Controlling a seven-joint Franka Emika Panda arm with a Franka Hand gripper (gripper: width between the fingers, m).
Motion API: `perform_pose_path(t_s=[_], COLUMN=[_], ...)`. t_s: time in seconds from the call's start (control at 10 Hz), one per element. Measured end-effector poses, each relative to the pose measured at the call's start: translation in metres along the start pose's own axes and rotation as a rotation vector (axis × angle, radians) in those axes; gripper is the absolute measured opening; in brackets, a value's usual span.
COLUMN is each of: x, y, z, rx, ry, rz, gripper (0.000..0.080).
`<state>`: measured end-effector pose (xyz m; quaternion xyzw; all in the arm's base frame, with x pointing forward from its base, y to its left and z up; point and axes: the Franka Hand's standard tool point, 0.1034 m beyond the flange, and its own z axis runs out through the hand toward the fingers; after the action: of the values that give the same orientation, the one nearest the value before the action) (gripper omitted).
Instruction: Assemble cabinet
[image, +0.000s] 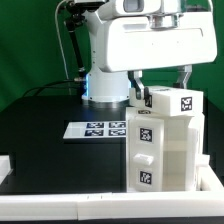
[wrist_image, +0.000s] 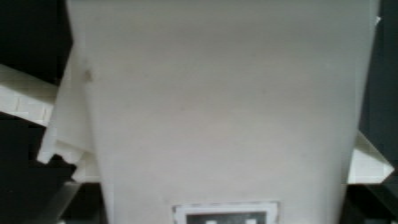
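Observation:
The cabinet (image: 165, 150) stands upright at the front of the exterior view's right, a white boxy body with tags on its front and a tagged top panel (image: 172, 101). My gripper (image: 163, 92) comes down from above, with one dark finger at each side of that top panel, closed against it. In the wrist view the white panel (wrist_image: 205, 110) fills the picture, with a tag (wrist_image: 228, 214) at its near end. My fingertips are not clear there.
The marker board (image: 100, 129) lies flat on the black table (image: 40, 140) to the exterior view's left of the cabinet. The arm's base (image: 105, 92) stands behind it. A white raised rim (image: 60, 206) runs along the table's front edge.

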<state>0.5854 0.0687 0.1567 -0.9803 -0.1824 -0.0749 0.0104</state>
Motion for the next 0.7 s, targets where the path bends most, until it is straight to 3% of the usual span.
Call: perform_pose_path(t_s=[0.5,0.7], x=[0.0002,0.0008], y=[-0.0009,-0.0008], z=[0.0002,0.0003], rx=[0.005,0.021], ry=[0.0,0.014], rz=[0.348,0.506], gripper=[0.0558,0.0558])
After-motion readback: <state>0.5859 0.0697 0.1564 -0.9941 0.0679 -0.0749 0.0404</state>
